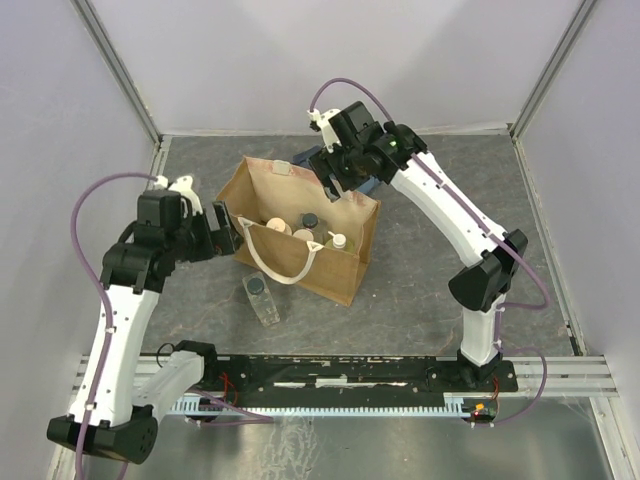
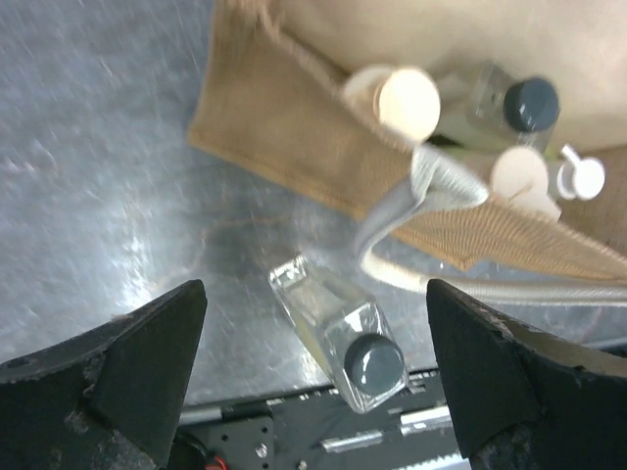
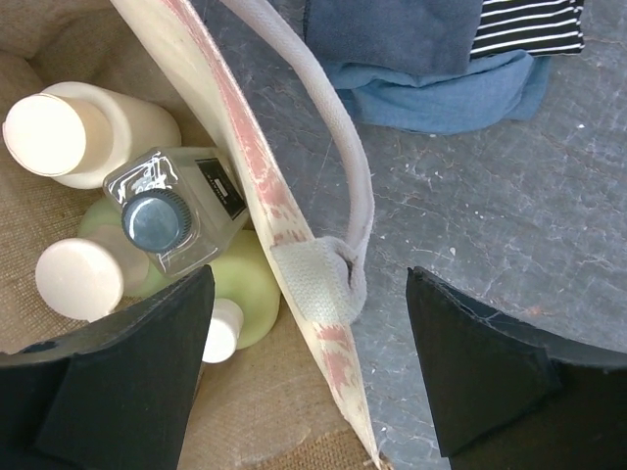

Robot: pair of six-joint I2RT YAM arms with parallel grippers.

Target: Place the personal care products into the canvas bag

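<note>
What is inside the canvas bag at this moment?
Four products: cream jar, clear dark-capped bottle, yellow-green bottle, second yellow-green bottle. They cover much of the canvas bag floor, so anything beneath is hidden.

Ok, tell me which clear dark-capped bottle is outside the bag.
The clear bottle on the table, just in front of the canvas bag. Its twin sits inside the bag among the other containers.

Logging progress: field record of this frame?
bag: tan canvas bag with cream loop handles, upright, open
inside: squat cream jar, clear dark-capped bottle, two yellow-green bottles
outside: clear rectangular dark-capped bottle, standing on table before bag
left gripper: open, holding nothing
right gripper: open, over bag's far rim
behind bag: striped and blue folded cloth
</note>
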